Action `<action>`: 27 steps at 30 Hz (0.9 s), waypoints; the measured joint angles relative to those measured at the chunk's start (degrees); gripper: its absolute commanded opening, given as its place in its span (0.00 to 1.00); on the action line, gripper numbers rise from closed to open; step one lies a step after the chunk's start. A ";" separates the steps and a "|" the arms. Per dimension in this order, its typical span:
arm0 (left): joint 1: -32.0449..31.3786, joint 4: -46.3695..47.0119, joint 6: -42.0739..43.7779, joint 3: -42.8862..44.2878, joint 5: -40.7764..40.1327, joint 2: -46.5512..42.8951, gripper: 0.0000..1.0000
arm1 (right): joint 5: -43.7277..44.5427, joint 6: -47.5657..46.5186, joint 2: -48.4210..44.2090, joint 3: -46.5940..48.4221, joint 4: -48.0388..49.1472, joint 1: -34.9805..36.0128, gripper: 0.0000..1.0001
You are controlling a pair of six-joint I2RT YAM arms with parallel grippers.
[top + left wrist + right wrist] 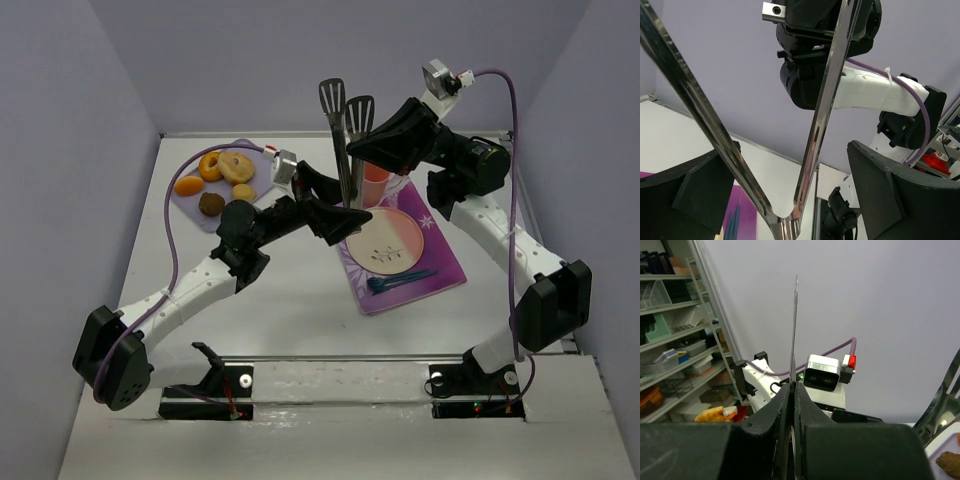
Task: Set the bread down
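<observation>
The bread [211, 203] is a dark brown lump on a lavender board [195, 215] at the back left. Metal tongs [332, 102] stand upright above the table's middle, spatula ends up. My right gripper [365, 152] is shut on one arm of the tongs, which shows edge-on between its fingers in the right wrist view [794, 385]. My left gripper [340, 215] is below it, at the tongs' hinge. In the left wrist view the left gripper [790, 150] has its fingers [885, 200] wide apart, with the tongs' V [825, 100] between them. Both grippers are well right of the bread.
A tan bagel [211, 166], an orange ring [237, 166], an orange piece [188, 185] and a small yellow piece [244, 192] share the board. An orange cup [376, 185], a pink plate [392, 240] and a blue fork [400, 281] sit on a purple mat [440, 262].
</observation>
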 measured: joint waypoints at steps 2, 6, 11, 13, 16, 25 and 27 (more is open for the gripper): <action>0.00 -0.02 0.02 0.26 -0.20 0.33 0.99 | 0.04 0.63 0.81 0.00 0.52 0.57 0.07; 0.00 -0.26 0.48 0.66 -1.60 0.35 0.99 | 0.57 1.03 1.38 -0.07 0.55 0.83 0.07; 0.00 -2.03 2.43 1.25 -4.92 0.33 0.97 | 1.40 0.79 1.33 -1.53 1.11 1.36 0.07; 0.00 -3.02 3.06 1.51 -6.19 0.33 0.95 | 1.81 0.15 1.33 -2.12 0.48 1.55 0.07; 0.00 -4.09 3.52 1.95 -7.43 0.35 0.87 | 2.86 -1.36 1.33 -2.34 -0.50 2.25 0.07; 0.00 -5.66 4.31 2.97 -8.33 0.76 0.62 | 4.72 -5.57 1.25 -2.91 -4.76 3.19 0.07; 0.00 -6.12 4.50 2.97 -8.63 0.76 0.58 | 5.05 -6.75 1.20 -2.99 -6.69 3.19 0.10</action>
